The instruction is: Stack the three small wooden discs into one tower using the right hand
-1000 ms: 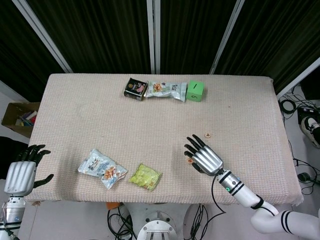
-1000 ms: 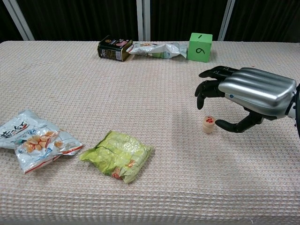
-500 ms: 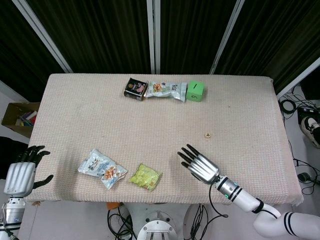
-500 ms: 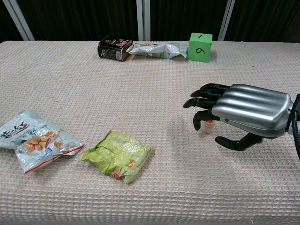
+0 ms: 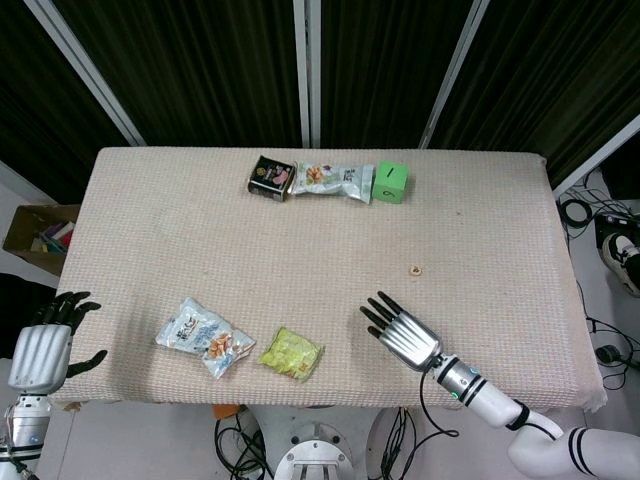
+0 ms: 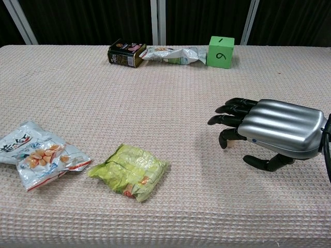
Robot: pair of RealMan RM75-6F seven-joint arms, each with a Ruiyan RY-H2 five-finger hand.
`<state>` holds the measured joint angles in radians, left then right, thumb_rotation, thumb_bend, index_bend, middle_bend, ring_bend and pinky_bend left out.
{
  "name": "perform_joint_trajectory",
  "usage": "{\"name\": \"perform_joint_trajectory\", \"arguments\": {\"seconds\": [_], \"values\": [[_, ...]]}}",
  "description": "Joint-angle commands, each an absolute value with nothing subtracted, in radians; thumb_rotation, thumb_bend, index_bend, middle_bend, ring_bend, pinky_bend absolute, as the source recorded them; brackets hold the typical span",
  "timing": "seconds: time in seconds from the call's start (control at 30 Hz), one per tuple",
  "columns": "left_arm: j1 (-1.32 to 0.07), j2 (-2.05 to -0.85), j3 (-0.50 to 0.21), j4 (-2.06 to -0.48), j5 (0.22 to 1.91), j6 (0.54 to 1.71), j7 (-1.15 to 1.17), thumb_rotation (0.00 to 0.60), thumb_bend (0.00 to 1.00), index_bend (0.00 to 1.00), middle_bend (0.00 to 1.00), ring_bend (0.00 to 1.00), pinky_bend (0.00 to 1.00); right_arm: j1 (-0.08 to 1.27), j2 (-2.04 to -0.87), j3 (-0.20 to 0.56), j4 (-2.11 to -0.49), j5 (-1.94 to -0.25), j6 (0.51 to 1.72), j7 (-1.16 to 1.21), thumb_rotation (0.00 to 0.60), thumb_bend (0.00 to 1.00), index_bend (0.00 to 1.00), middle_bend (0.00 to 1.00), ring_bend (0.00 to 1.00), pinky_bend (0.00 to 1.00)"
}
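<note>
One small wooden disc lies alone on the cloth, a little beyond my right hand. That hand hovers low over the near middle of the table, palm down, fingers apart and stretched toward the far side. In the chest view the right hand has its fingers slightly bent and the thumb well apart below; a bit of wood shows just under the index finger. The short disc stack seen earlier is mostly hidden behind these fingers. My left hand hangs off the table's near left corner, fingers apart, holding nothing.
At the far edge stand a dark tin, a snack packet and a green cube. A white snack bag and a green bag lie near the front left. A cardboard box sits on the floor at the left.
The right hand has drawn back toward the near edge and sunk lower. Its fingers now cover most of the disc stack that showed beside them a second ago. The left hand has not moved.
</note>
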<state>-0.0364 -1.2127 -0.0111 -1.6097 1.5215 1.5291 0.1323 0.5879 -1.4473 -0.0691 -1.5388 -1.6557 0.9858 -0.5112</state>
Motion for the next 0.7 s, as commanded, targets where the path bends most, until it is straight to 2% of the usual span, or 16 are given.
{"name": "perform_joint_trajectory", "arguments": {"seconds": [0.03, 0.7], "values": [[-0.036, -1.213, -0.011, -1.609, 1.521, 1.528, 0.132, 0.600, 0.10, 0.30, 0.20, 0.14, 0.23, 0.583, -1.441, -0.074, -1.542, -1.657, 0.991, -0.512, 0.600, 0.43, 0.35, 0.11, 0.00, 0.00], [-0.034, -1.214, -0.010, -1.608, 1.518, 1.527, 0.131, 0.600, 0.10, 0.30, 0.20, 0.14, 0.23, 0.572, -1.436, -0.075, -1.535, -1.658, 1.002, -0.507, 0.600, 0.43, 0.35, 0.12, 0.00, 0.00]]}}
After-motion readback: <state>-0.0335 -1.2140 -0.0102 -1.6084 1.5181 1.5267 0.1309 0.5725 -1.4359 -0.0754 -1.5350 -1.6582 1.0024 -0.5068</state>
